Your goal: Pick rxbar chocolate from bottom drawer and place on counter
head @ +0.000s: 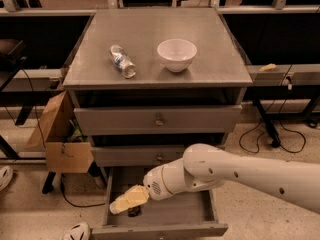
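The robot's cream hand [128, 199], grip impossible to tell, hangs in the open grey bottom drawer [195, 213] over the small dark snack bar [133, 212]. Next it probably needs to grasp the bar and lift it to the grey worktop [150, 39].

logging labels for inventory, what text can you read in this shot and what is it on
No text can be read anywhere.
Bottle label: a bluish patch, too blurred to read.
Bar wrapper: too small and dark to read, partly covered by the gripper, which is low in the left of the bottom drawer.
Bowl and counter: no markings show.
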Motion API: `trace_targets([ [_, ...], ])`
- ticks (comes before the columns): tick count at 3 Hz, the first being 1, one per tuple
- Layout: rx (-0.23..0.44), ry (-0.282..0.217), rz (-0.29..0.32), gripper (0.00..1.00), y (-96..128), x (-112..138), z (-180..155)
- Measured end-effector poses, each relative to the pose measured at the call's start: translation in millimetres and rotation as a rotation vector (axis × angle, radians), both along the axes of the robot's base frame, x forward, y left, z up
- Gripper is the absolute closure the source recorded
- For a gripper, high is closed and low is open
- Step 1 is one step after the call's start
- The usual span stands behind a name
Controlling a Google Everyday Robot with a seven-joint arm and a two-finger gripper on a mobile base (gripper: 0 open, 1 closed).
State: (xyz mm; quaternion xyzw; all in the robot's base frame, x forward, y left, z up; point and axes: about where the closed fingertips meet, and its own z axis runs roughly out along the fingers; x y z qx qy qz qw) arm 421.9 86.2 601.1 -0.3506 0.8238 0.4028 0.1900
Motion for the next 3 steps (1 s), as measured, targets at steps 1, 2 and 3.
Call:
trace_targets([
  [1,0.101,-0.124,0.063,0.00,14,32,-16],
  [2,0.151,-0.213,0.127,0.00,31,73,-65],
  [3,0.168,-0.233,0.174,0.00,43,101,-127],
])
